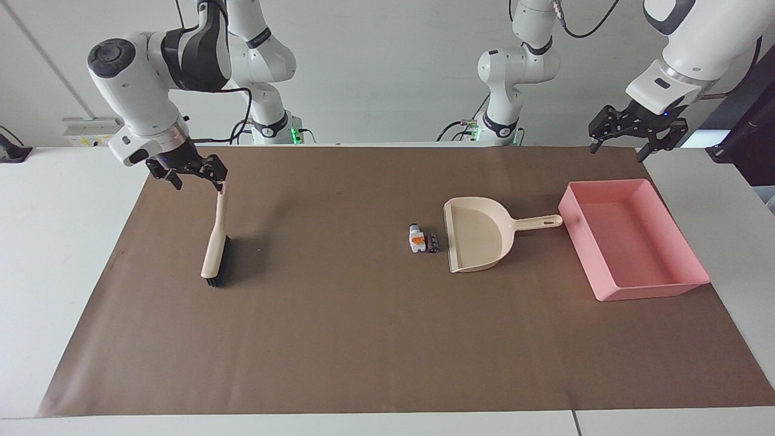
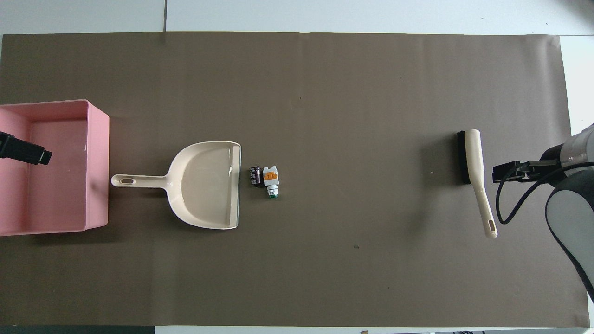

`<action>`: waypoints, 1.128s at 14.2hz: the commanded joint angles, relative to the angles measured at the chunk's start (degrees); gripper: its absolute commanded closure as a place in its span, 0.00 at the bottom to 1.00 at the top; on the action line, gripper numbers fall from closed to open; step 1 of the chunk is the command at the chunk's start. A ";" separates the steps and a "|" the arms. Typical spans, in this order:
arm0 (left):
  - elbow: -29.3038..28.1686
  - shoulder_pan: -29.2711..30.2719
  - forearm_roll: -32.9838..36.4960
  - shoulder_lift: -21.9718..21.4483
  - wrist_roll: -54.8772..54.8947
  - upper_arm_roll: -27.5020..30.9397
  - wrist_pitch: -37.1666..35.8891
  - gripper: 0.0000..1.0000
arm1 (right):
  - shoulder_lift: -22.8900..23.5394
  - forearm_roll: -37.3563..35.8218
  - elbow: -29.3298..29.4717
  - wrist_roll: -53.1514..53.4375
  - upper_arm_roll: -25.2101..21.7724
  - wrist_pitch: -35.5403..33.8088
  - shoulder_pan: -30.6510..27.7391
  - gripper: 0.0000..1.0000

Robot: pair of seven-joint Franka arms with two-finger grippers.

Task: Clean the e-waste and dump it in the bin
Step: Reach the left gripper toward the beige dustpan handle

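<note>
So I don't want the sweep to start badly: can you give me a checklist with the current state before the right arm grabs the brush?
1. Right claw open: ok.
2. Right claw over the brush, no grip yet: ok.
3. Brush lies flat on the brown mat, undisturbed: ok.
4. E-waste on the mat beside the dustpan mouth: ok.
5. Bin next to the dustpan handle, nothing seen inside: ok.
6. Left claw open, above the bin, holding nothing: ok.
</note>
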 commanded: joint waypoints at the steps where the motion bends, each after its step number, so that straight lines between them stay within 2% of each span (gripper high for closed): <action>1: -4.78 -0.77 0.81 -2.57 12.53 -0.06 2.61 0.01 | -1.26 1.69 -9.14 -4.21 0.23 9.10 -2.20 0.01; 3: -9.96 -1.30 0.81 -5.02 22.99 -0.06 6.73 0.01 | -1.17 2.66 -13.54 -6.93 0.23 13.78 -2.90 0.01; 5: -17.86 -1.47 0.81 -8.36 33.45 -0.50 13.13 0.01 | -1.17 3.71 -16.88 -8.95 0.23 16.94 -3.69 0.01; 8: -21.57 -2.61 0.90 -7.59 45.06 -1.73 15.36 0.01 | -1.09 5.12 -20.32 -9.31 0.23 20.82 -3.78 0.01; 9: -23.67 -3.57 1.25 -7.59 46.84 -1.65 17.45 0.02 | -0.65 6.00 -20.94 -10.44 0.14 21.26 -4.04 0.01; 11: -29.12 -7.07 7.98 -7.50 47.13 -1.91 22.72 0.03 | -0.65 6.71 -21.12 -12.91 0.14 21.70 -4.40 0.01; 13: -33.43 -8.59 9.33 -6.89 45.81 -1.91 28.00 0.03 | -0.82 6.71 -21.90 -13.97 0.14 21.79 -4.40 0.01; 16: -36.33 -8.68 11.86 -4.43 44.84 -1.91 32.14 0.03 | -1.00 6.71 -22.26 -14.58 0.14 21.79 -4.40 0.10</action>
